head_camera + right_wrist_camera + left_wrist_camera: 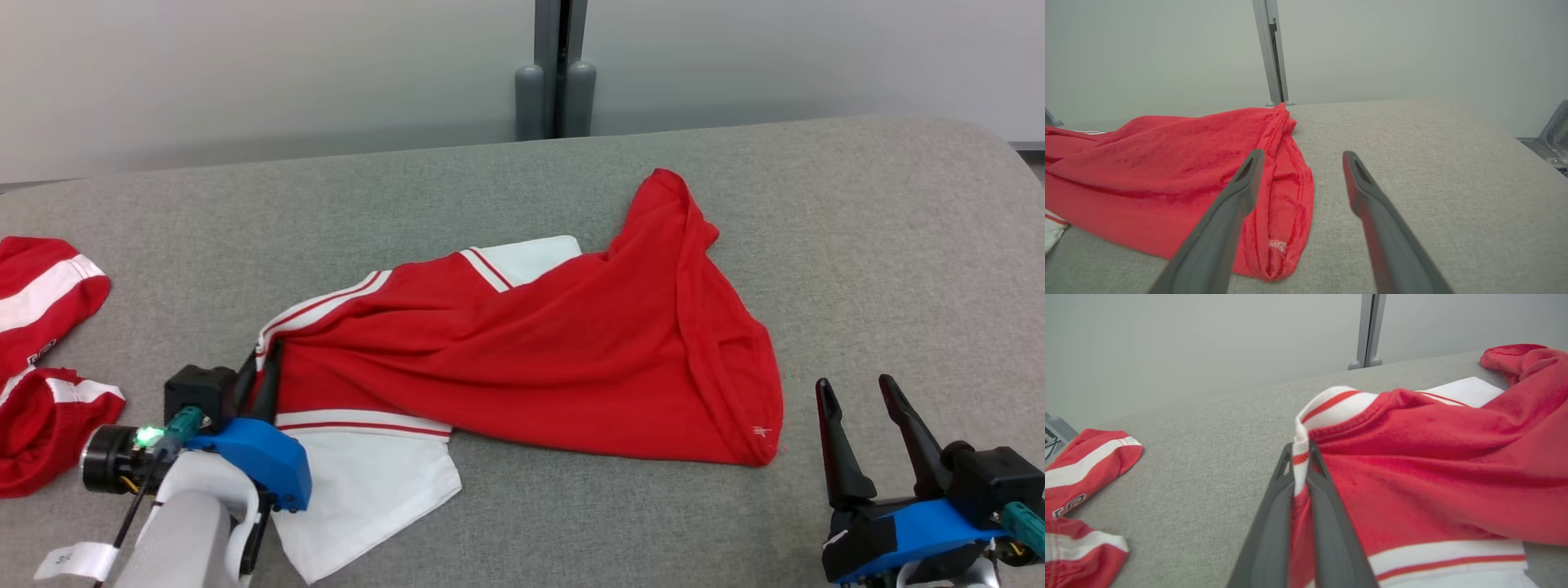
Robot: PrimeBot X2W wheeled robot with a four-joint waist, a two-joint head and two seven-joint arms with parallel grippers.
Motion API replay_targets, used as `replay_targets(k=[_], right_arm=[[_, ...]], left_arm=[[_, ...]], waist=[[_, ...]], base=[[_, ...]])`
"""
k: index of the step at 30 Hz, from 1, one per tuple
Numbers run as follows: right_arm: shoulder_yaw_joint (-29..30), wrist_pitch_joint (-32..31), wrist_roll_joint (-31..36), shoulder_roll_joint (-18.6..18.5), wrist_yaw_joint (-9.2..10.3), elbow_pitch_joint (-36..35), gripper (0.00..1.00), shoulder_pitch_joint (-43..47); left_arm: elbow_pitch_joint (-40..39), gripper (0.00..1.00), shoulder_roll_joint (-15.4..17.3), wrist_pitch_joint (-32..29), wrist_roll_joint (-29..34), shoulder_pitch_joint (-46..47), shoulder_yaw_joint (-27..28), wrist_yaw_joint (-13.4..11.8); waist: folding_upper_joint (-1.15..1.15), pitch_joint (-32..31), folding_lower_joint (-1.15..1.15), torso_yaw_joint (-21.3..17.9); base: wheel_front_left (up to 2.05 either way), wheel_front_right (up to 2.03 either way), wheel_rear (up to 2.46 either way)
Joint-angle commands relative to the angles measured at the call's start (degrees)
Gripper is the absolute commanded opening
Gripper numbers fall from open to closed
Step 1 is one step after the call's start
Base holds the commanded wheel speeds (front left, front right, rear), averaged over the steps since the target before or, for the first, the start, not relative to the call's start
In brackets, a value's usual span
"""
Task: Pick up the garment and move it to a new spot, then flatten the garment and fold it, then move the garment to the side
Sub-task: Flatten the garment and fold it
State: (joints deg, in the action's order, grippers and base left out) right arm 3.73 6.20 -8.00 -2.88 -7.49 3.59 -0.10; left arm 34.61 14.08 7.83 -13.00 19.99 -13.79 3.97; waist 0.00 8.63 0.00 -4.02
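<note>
The left gripper (263, 359), low at the near left, is clamped on a white, red-striped edge of the crumpled red and white jersey garment (531, 351). The garment sprawls across the middle of the grey fabric-covered table (898, 245). The right gripper (855, 382), fingers spread, sits just beside the garment's right edge, with bare tabletop beyond. More red and white clothes (41, 286) lie at the table's far left edge.

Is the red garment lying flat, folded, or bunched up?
Bunched up. The garment lies in loose ridges on the grey surface, red cloth draped over white panels, with the left gripper pinching its striped edge.
</note>
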Motion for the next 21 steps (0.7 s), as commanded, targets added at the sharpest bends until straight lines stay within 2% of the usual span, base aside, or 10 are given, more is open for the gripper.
replay_targets(k=[1,4,5,6,7,11,15,17,21], right_arm=[[0.12,0.32,0.36,-0.01,-0.01,0.11,1.00,-0.83],[0.17,0.59,0.30,-0.04,-0.01,0.91,1.00,-0.90],[0.12,0.67,0.27,-0.04,-0.01,1.12,1.00,-0.96],[0.06,0.81,0.19,-0.04,-0.01,1.34,1.00,-0.98],[0.07,0.92,0.16,-0.05,-0.01,1.60,1.00,-0.98],[0.10,1.27,0.12,-0.04,-0.01,2.28,1.00,-0.79],[0.24,1.56,0.12,-0.10,-0.01,2.78,1.00,-0.55],[0.39,1.63,0.16,-0.09,-0.01,2.94,1.00,-0.19],[0.72,1.63,0.31,-0.09,-0.01,2.63,1.00,0.48]], left_arm=[[0.11,0.00,0.36,0.15,-0.20,1.08,0.23,-0.30],[2.01,0.00,0.84,0.59,-1.10,1.83,1.07,-0.13],[2.46,0.34,0.63,0.69,-1.02,1.88,0.97,-0.40],[2.83,0.97,0.60,1.04,-0.91,2.07,0.88,-0.56],[3.18,1.00,0.40,1.52,-1.20,2.24,0.99,-0.66],[4.11,1.00,-0.13,4.44,-1.65,2.02,1.54,-1.50],[1.60,1.00,-0.99,6.90,-1.83,-0.39,2.66,-2.98],[-1.10,1.00,-1.48,7.34,-1.85,-2.07,3.42,-3.62],[-11.45,1.00,-3.01,7.38,-0.34,-7.23,5.83,-5.19]], waist=[[0.00,0.03,0.00,-0.16],[0.00,0.31,0.00,-0.93],[0.00,0.32,0.00,-1.12],[0.00,0.38,0.00,-1.33],[0.00,0.41,0.00,-1.44],[0.00,-0.21,0.00,-1.47],[0.00,-1.60,0.00,-0.69],[0.00,-2.35,0.00,-0.10],[0.00,-3.32,0.00,1.41]], base=[[0.00,0.00,0.00],[0.00,0.00,0.00],[0.00,0.00,0.00],[0.00,0.00,0.00],[0.00,0.00,0.00],[0.00,0.00,0.00],[0.00,0.00,0.00],[0.00,0.00,0.00],[0.00,0.00,0.00]])
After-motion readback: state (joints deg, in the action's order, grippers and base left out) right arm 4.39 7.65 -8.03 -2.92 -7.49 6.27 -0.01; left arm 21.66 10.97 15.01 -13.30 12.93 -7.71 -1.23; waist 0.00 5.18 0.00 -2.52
